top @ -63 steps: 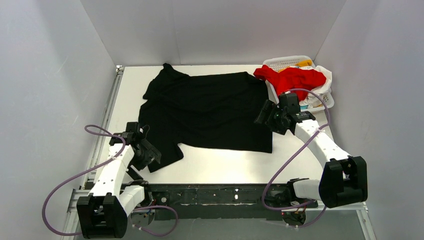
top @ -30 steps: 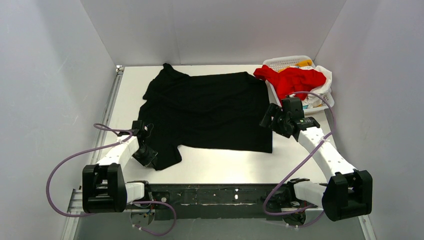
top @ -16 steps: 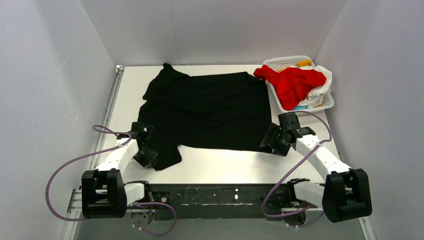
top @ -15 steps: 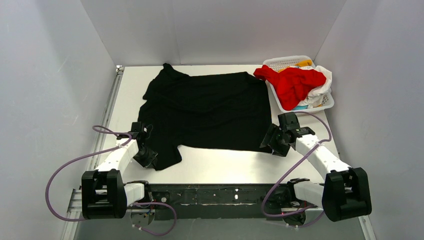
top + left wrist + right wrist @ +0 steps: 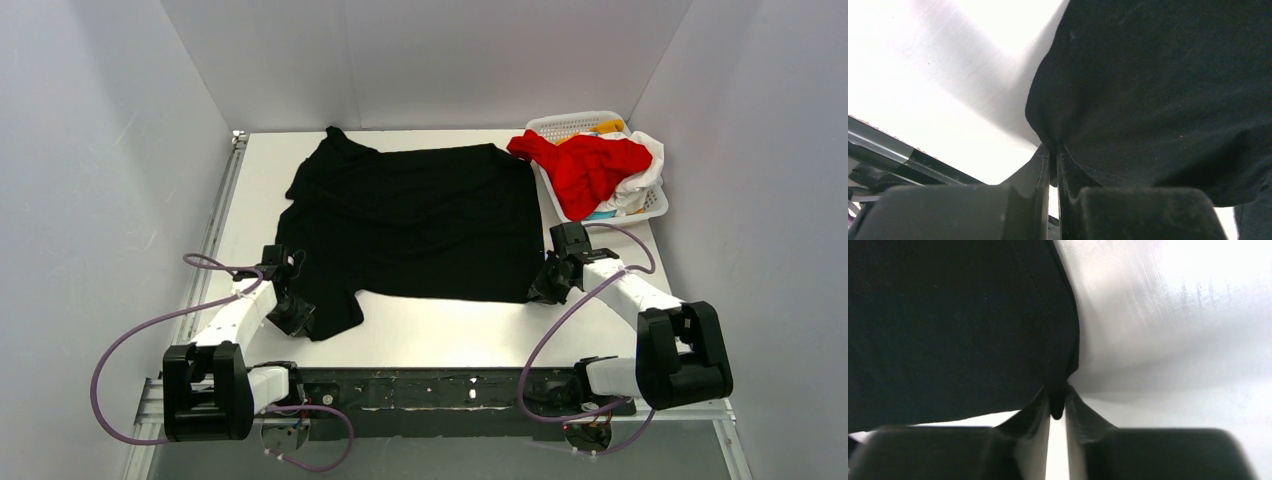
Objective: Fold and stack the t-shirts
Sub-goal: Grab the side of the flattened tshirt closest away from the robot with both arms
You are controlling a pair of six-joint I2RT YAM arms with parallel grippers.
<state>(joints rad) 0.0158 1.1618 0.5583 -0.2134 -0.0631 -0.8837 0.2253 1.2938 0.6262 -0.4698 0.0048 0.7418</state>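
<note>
Two grippers now pinch the near edge of the black shirt (image 5: 420, 225).
Right gripper (image 5: 1058, 401) has come down to the near right corner and clamped the hem. Left gripper (image 5: 1053, 150) stays clenched on what looks like the sleeve. The shirt lies spread on the worktop (image 5: 450, 330), ready to fold. The basket (image 5: 572, 124) and red shirt (image 5: 590, 165) crowd its far right corner.

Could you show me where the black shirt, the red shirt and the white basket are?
black t-shirt (image 5: 420, 215): top external view, middle of its spread-out body.
red t-shirt (image 5: 590, 165): top external view, its bunched middle, draped over the basket.
white basket (image 5: 565, 124): top external view, its far lattice rim.
</note>
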